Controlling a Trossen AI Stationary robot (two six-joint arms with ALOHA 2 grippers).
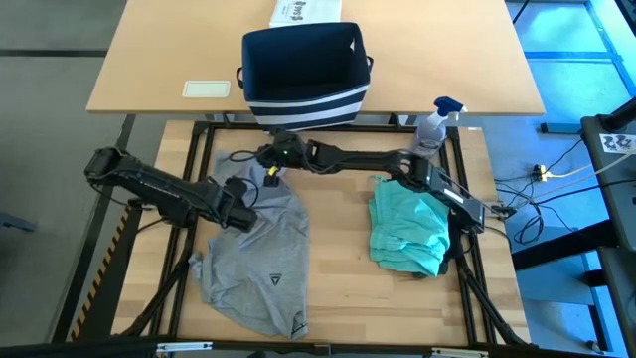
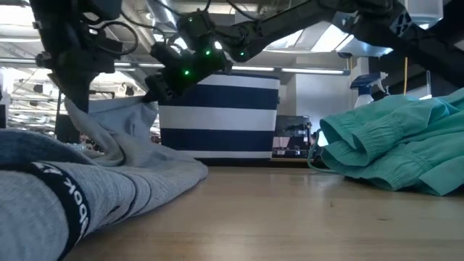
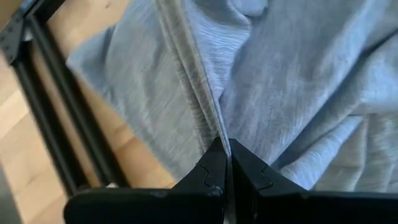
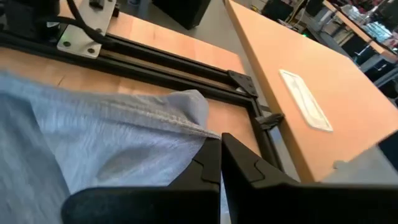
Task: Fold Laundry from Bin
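The grey T-shirt (image 1: 263, 254) of the laundry lies spread over the table's left half, its small logo near the front. My left gripper (image 1: 238, 206) is shut on the shirt's left part. My right gripper (image 1: 272, 164), reaching across from the right, is shut on the shirt's far end. Between the two grippers the cloth (image 2: 116, 119) is raised off the table. A teal piece (image 1: 407, 231) lies bunched on the table's right side. The navy bin (image 1: 303, 75) with white stripes stands on the far table. My left gripper pinches a raised ridge of the grey shirt along a seam (image 3: 208, 121) between its two shut fingers, slanting down from above. The ridge runs straight away from the fingertips. The cloth around it is lifted off the table. My right gripper pinches the shirt's stitched far edge (image 4: 189, 127) between its shut fingers, nearly level, reaching from the table's right. That edge is lifted off the table (image 2: 141, 109), and the cloth falls away from it toward the near side.
A spray bottle (image 1: 437, 121) stands at the table's far right corner. On the far table a white printed box (image 1: 303, 10) stands behind the bin and a white card (image 1: 207, 89) lies left of it. Bare wood (image 1: 338, 278) shows between the grey shirt and the teal piece.
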